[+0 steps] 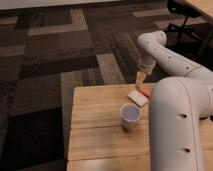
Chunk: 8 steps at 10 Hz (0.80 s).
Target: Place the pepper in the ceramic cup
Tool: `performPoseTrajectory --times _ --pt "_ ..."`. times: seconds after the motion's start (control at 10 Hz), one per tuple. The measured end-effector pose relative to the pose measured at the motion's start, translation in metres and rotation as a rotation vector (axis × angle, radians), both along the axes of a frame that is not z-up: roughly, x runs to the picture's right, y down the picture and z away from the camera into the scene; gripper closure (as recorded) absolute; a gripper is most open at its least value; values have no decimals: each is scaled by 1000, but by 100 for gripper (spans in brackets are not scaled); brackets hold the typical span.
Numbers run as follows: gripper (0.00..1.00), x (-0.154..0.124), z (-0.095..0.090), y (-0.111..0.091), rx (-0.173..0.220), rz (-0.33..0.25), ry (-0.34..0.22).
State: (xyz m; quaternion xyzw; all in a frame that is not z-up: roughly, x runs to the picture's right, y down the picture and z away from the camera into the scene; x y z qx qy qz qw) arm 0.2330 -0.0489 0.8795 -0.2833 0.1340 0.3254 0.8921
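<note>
Patterned carpet is surrounding the wooden bench [100, 135], where the pepper [145, 91] is lying near the far edge, just beside a white block [136, 97] and apart from the ceramic cup [130, 115]. The end effector [142, 76] is hovering released and empty just above the pepper. For a sound pick, it should be descending vertically, straddling the pepper's narrow width and avoiding the block.

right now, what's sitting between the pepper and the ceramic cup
In the camera view, the flat white block lies between the pepper and the ceramic cup, beside the pepper. The gripper hovers over the far edge of the table.
</note>
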Motion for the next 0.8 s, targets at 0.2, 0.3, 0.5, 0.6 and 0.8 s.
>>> performPoseTrajectory --times 0.2,0.3,0.5,0.6,0.8 --pt "35 5 10 3 7 -1 -9" --pt "35 6 12 4 8 0 -9" --pt "35 12 24 8 22 4 -18" --pt "35 13 26 9 25 5 -20" --pt "35 17 33 12 34 9 -30"
